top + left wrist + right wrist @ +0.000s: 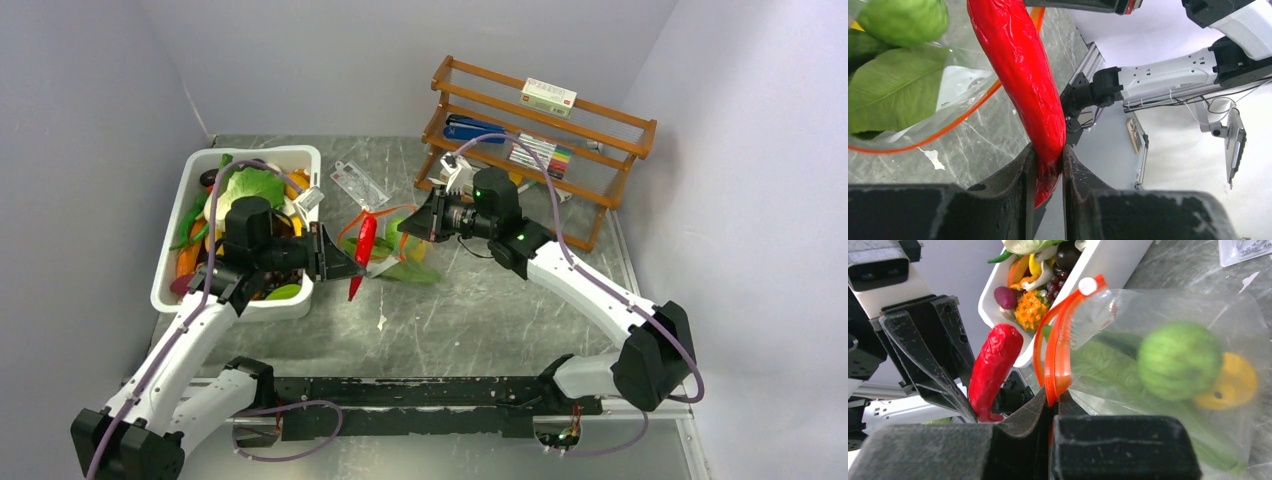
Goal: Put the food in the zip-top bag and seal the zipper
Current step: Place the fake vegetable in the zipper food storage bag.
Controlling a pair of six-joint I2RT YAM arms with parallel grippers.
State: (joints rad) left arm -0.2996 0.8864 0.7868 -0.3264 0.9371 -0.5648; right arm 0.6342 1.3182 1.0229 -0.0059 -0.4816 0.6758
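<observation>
Zip-top bag point(1158, 305): green fruit point(1179, 360) blurred, yellow fruit point(1235, 382) half hidden.

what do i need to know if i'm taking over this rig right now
Left gripper: shut on a red chili pepper, held just outside the bag mouth.
Right gripper: shut on the zipper, holding the zip-top bag with its mouth open.
Done: light-green fruit, yellow-orange fruit and green leaf are in the bag.
More toy food lies in the white bin.
Left to do: get the pepper in, then seal the zipper, which is not yet closed.
</observation>
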